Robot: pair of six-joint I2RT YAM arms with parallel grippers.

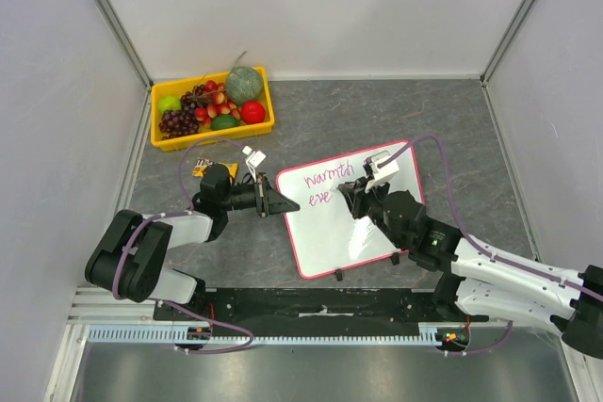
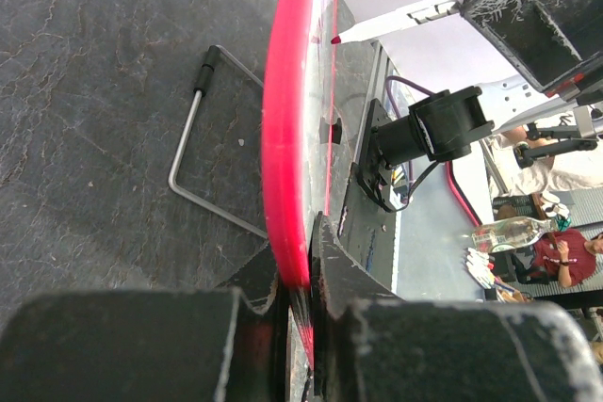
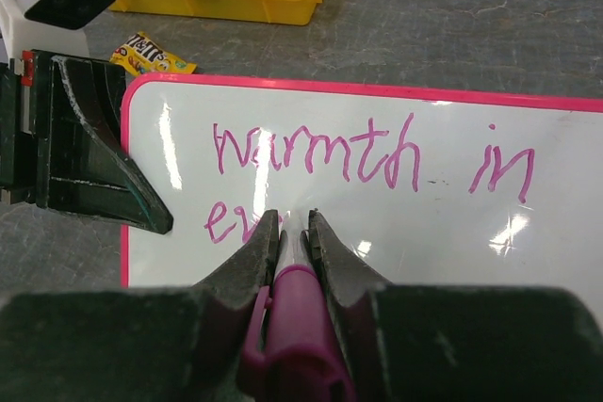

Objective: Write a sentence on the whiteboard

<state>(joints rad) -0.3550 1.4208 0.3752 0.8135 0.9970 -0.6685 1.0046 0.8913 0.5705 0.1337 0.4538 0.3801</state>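
Whiteboard (image 1: 350,233), glossy with rounded pink rim, sits on mottled grey table (image 1: 452,120). Left gripper (image 2: 304,265) jaws pinch its left rim. Right gripper (image 3: 293,225) jaws clamp a magenta marker (image 3: 298,313), tip at the thin sentence (image 3: 367,152): "warmth in", "ev" beneath

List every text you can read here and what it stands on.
"warmth in": top line of the sentence on the whiteboard.
"ev": second line, the rest hidden behind the marker.
Print on the yellow packet: "m&m's".
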